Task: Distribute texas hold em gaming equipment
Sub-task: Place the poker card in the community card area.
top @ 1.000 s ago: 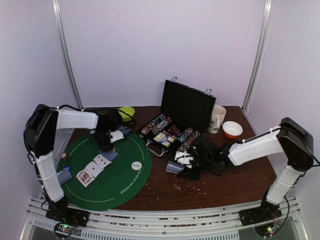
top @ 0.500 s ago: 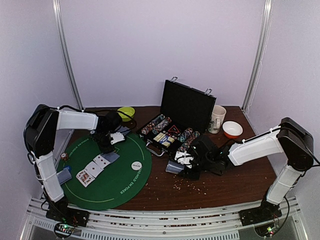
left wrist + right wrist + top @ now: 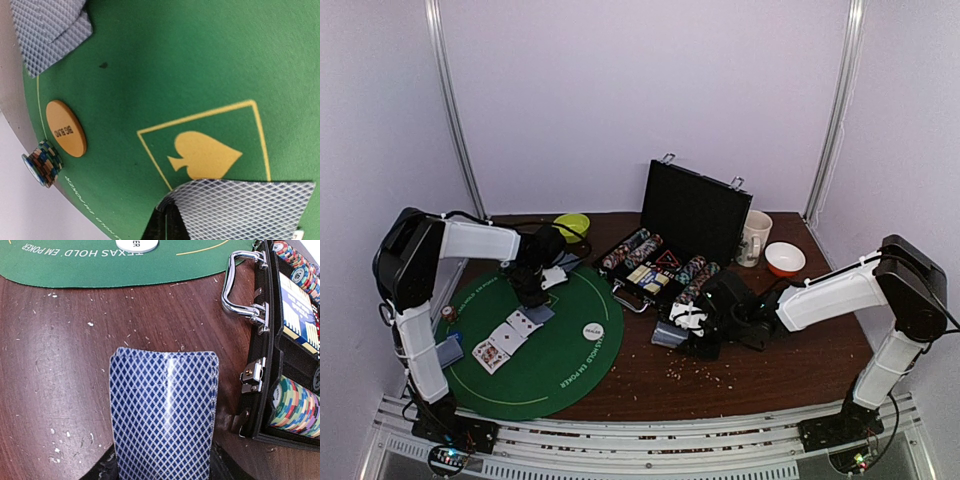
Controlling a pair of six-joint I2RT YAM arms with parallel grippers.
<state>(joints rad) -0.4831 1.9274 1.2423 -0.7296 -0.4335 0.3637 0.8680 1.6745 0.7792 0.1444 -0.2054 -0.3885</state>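
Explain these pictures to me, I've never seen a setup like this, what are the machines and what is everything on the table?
These are two robot arms bolted at the near edge of a table, each ending in a two-finger gripper. The wide picture comes from a fixed camera above and behind them. The two close-ups come from cameras on the wrists.

On the table lie a green poker mat, an open black case holding rows of chips, a mug, a red-and-white bowl and a lime-green bowl. On the mat are face-up cards, a white dealer disc and an orange disc, with a small chip stack at its edge.

The left gripper is shut on a card, back showing, over the mat. The right gripper holds a deck beside the case.
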